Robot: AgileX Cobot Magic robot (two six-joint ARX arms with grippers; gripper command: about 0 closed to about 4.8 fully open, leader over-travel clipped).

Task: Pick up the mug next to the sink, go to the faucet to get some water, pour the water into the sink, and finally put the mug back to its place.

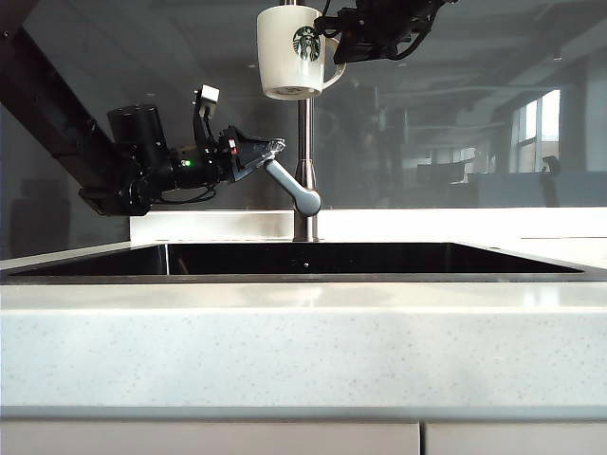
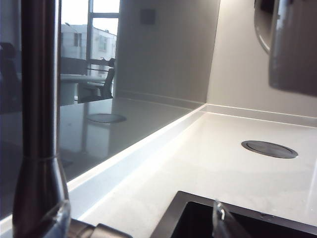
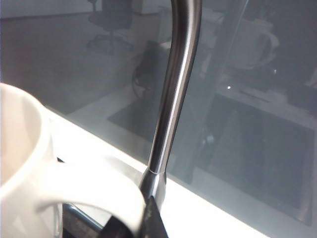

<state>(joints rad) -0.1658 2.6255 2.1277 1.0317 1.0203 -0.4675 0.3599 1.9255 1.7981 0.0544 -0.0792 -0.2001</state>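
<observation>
right gripper (image 1: pixel 340 43): clamped on the mug (image 1: pixel 292 52) handle, mug upright, high by the faucet (image 1: pixel 304 142) above the sink (image 1: pixel 303 275) | left gripper (image 1: pixel 275 147): spread at lever | handling: rigid, breakable ceramic, glazed-slick, heavier when filled; handle likely safest hold

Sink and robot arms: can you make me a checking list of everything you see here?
Surface: pale speckled counter, bare where visible; a round dark cover set into it.
Job's things: white mug held upright, high by the faucet top; dark sink below; no water visible.
Clutter: nothing seen.
Grippers: right gripper shut on the mug's handle; left gripper at the faucet's lever, jaws wide, contact unclear.
Cables: black wires on both arms, by the right gripper and under the left arm.
Surroundings: glossy dark back panel reflecting windows and office chairs.
</observation>
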